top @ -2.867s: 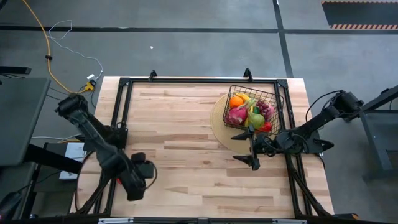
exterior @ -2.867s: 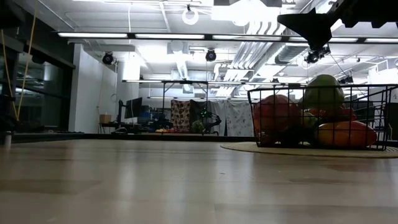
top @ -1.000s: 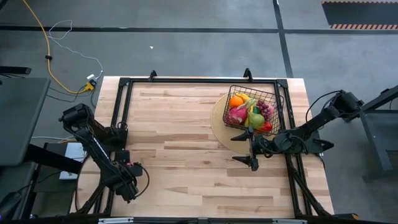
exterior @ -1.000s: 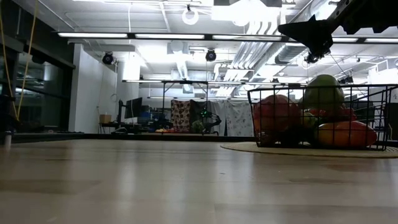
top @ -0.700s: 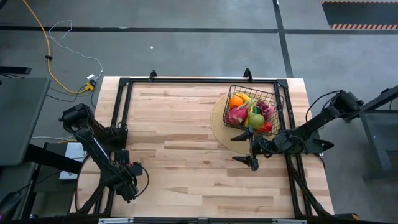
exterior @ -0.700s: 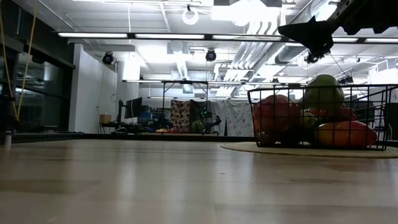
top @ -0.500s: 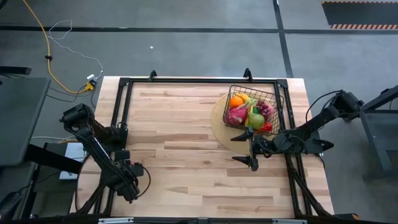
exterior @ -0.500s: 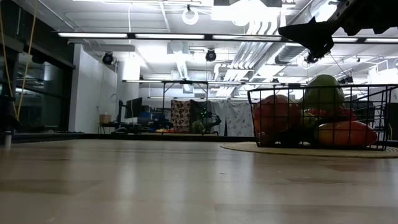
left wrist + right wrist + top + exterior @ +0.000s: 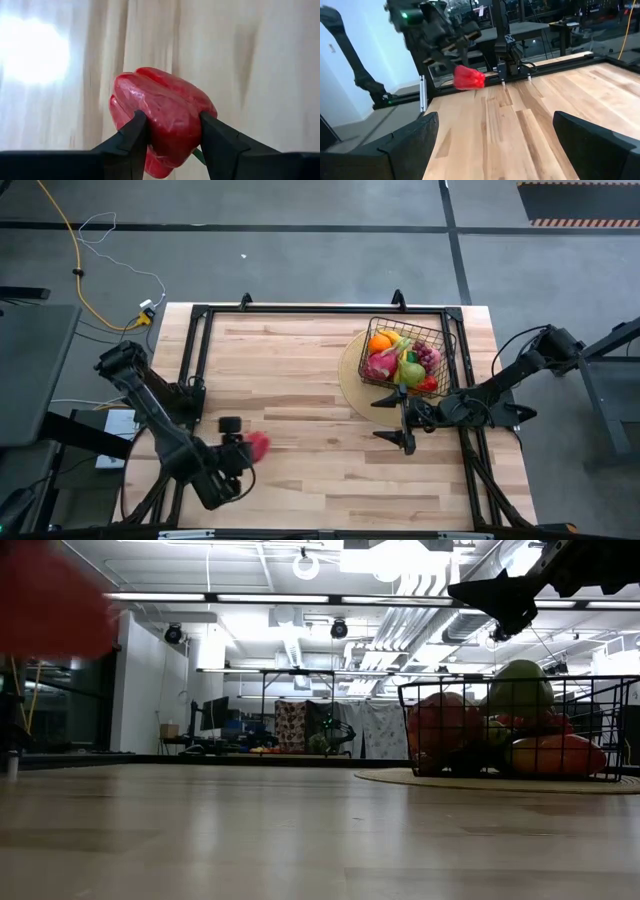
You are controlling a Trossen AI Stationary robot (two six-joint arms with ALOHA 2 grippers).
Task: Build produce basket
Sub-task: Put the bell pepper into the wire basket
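Observation:
My left gripper (image 9: 246,448) is over the table's near left part, shut on a red pepper (image 9: 160,117). The right wrist view shows that pepper (image 9: 469,78) clear above the wood, and the low view shows it as a red blur (image 9: 50,595). The black wire basket (image 9: 408,355) stands on a round tan disc (image 9: 352,375) at the far right, filled with produce: an orange, a pink fruit, a green pear, purple grapes, something yellow. My right gripper (image 9: 392,422) is open just near of the basket, level, with nothing between its fingers. My left gripper pinches the red pepper's two opposite sides (image 9: 150,125) between its two fingers (image 9: 131,142). The fingers come slanting down from the table's left. The pepper is lifted clear of the table and juts out beyond the fingertips.
A black frame rail (image 9: 196,360) runs along the table's left, far and right edges. Bare wood (image 9: 300,380) lies between the pepper and the basket. Cables and a grey floor surround the table.
My left gripper has moved slightly over the table's near left part and turned. It now stands over the wood with the red pepper, which did not show before, lifted clear.

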